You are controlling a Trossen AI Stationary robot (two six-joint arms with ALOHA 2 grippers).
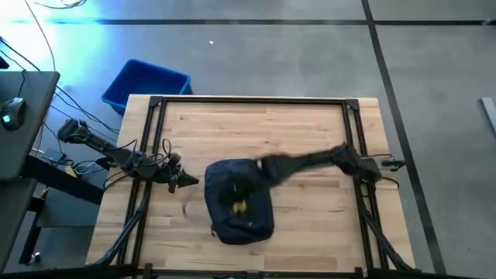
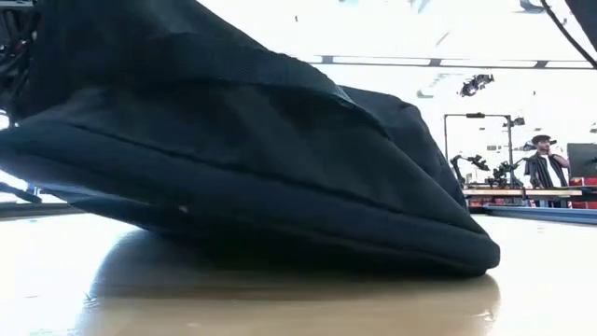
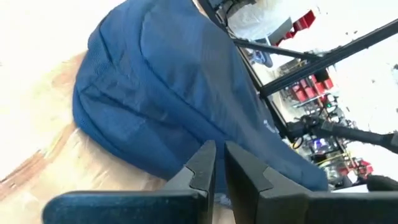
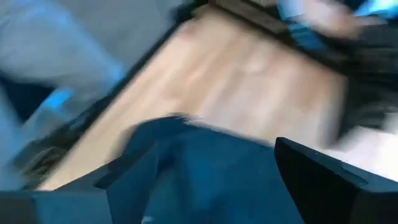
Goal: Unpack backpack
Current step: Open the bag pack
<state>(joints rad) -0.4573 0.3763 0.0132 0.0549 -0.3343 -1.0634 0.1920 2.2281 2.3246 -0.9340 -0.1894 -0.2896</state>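
Note:
The dark navy backpack (image 1: pixel 240 203) lies flat on the wooden table, near its front middle, and fills the low view (image 2: pixel 242 159). A small yellow thing (image 1: pixel 239 206) shows at my right gripper. My left gripper (image 1: pixel 191 182) hovers just left of the bag with its fingers (image 3: pixel 205 163) shut and pointing at the bag's side (image 3: pixel 155 93). My right gripper (image 1: pixel 260 167) reaches in from the right over the bag's middle. Its fingers are spread wide, with navy fabric (image 4: pixel 211 180) between them in the blurred right wrist view. My right gripper stands open over the backpack's middle, coming from the table's right side and slanting down. Blur hides the fingertips, so I cannot tell whether they touch the fabric.
A blue plastic bin (image 1: pixel 147 84) sits on the floor beyond the table's far left corner. Black frame rails (image 1: pixel 248 101) run along the table's far edge and sides. Bare wood lies far of and right of the bag. A person (image 2: pixel 544 170) stands far back in the room.

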